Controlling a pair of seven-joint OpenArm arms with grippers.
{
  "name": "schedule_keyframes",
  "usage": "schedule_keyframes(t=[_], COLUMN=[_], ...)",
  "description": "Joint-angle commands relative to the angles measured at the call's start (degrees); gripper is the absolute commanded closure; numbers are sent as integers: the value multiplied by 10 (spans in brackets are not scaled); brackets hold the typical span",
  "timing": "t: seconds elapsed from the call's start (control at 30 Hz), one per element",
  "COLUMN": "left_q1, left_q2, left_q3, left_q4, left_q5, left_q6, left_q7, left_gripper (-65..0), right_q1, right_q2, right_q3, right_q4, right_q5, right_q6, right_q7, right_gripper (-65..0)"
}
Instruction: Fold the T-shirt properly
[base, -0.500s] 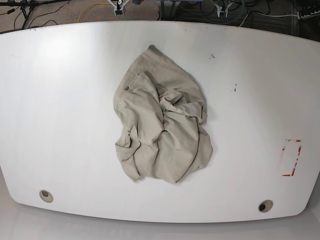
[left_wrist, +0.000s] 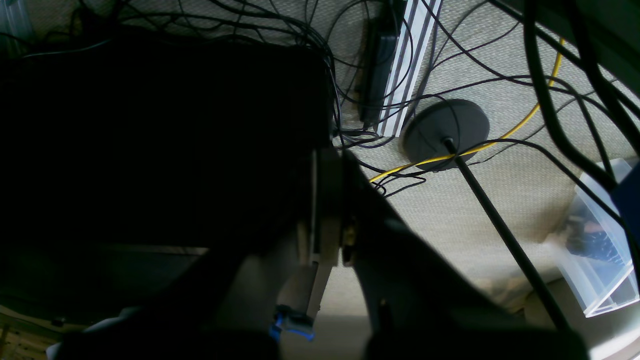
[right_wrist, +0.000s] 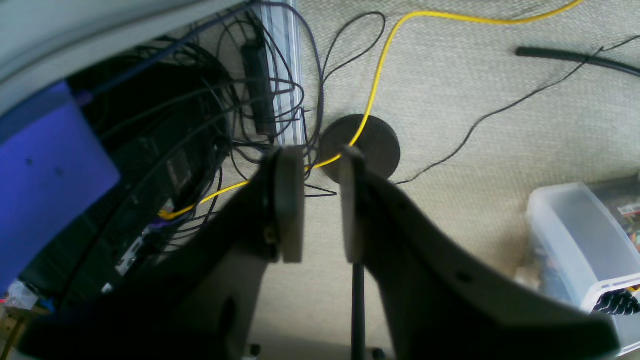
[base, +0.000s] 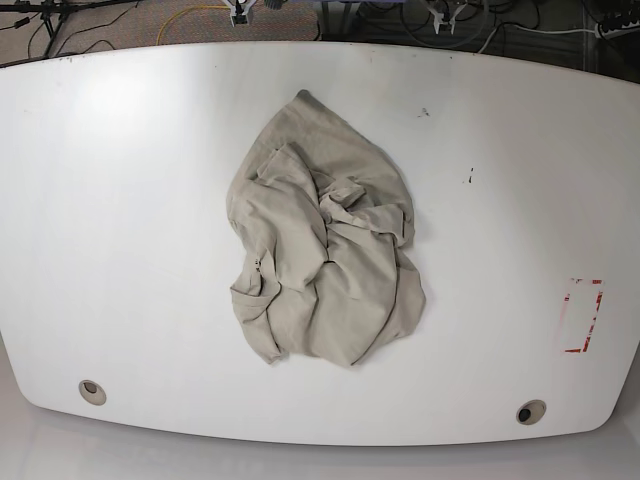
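Beige cloth T-shirt (base: 322, 245), plain and unprinted, lies crumpled in a loose heap near the middle of the white tabletop (base: 120, 200). I read it as bunched rather than spread: deep wrinkles run through the centre, one rounded lobe reaches toward the far edge, and a wider mass sags toward the near edge. A small folded flap sits at its lower left side in the base view. Nothing is touching it; neither arm shows over the tabletop.

Both wrist cameras look down past the tabletop at a woven tan carpet floor (right_wrist: 475, 100). My right pincer (right_wrist: 320, 205) hangs with its two pads set apart, a clear strip of carpet showing between them, holding nothing. Beneath it I see a round dark stand base (right_wrist: 372, 145) crossed by a thin yellow cable (right_wrist: 380, 60), and a clear plastic bin (right_wrist: 575, 240) to one side. My left pincer (left_wrist: 327, 205) is in deep shadow; its pads sit pressed together with no gap, nothing between them. Tangled black cables (left_wrist: 310, 40) fill the floor behind it.

Against the base view half a second back, I find no change: the shirt keeps the same outline and place, the tabletop marks likewise.
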Motion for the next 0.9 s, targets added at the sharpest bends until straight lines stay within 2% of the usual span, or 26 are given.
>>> schedule_keyframes(t=[0.0, 0.63, 0.83, 0.87], left_q1=[4, 7, 19, 34], left_q2=[0, -1, -1, -2], left_q3=[1, 0, 0, 0], left_q4=[1, 7, 23, 45], left_q5=[3, -1, -2, -3], left_q6=[1, -3, -4, -6], left_q7=[0, 0, -2, -13], left_gripper=[-6, -10, -11, -9], right_q1=[-4, -12, -31, -52], right_q2=[1, 3, 2, 2], right_q3=[1, 2, 3, 4], right_q4=[1, 15, 44, 83], right_q5=[0, 1, 0, -1], right_q6=[1, -1, -1, -1], right_q7=[1, 1, 1, 1], right_gripper=[-117, -116, -114, -113])
